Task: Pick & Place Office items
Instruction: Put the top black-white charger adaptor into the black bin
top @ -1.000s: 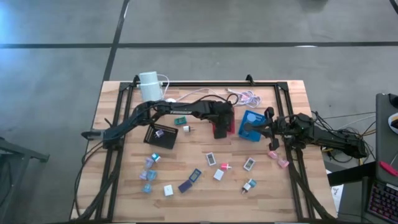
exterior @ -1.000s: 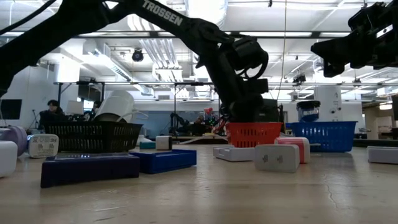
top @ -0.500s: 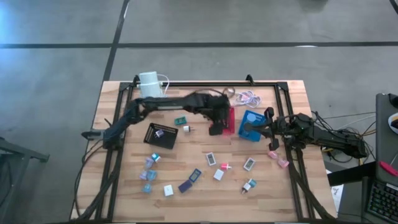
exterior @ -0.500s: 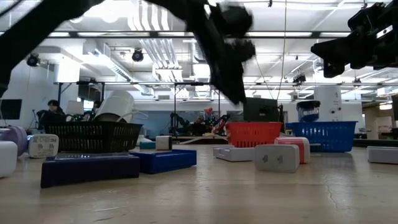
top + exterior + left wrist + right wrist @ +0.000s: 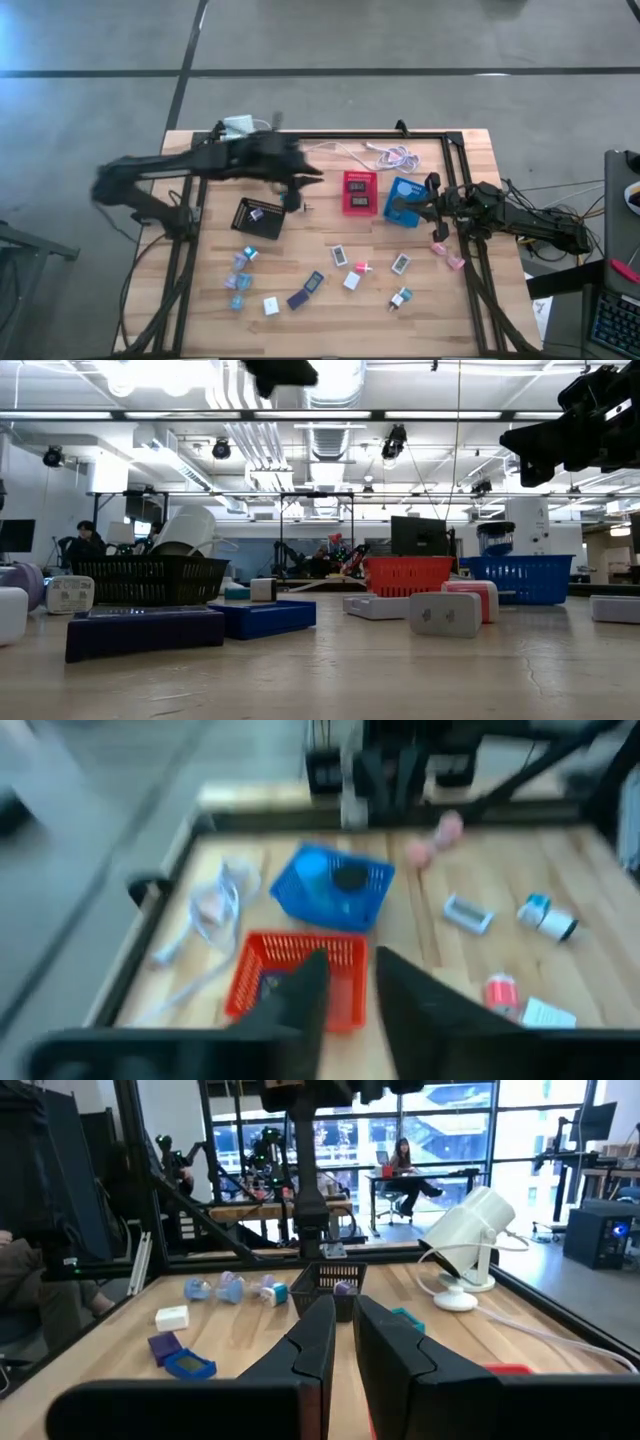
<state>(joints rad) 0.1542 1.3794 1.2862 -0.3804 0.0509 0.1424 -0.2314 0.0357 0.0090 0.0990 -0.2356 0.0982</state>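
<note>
My left gripper shows its fingers a narrow gap apart and empty, up over the table's back left near the black tray, my right gripper sits pinched nearly together above the blue tray, and the office items lie scattered along the front.

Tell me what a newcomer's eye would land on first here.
Three small baskets in a row mid-table: black, red and blue. Nearer the front edge lies a scatter of tiny office items. The left arm sweeps blurred over the table's back left; the right gripper hangs over the blue basket.
</note>
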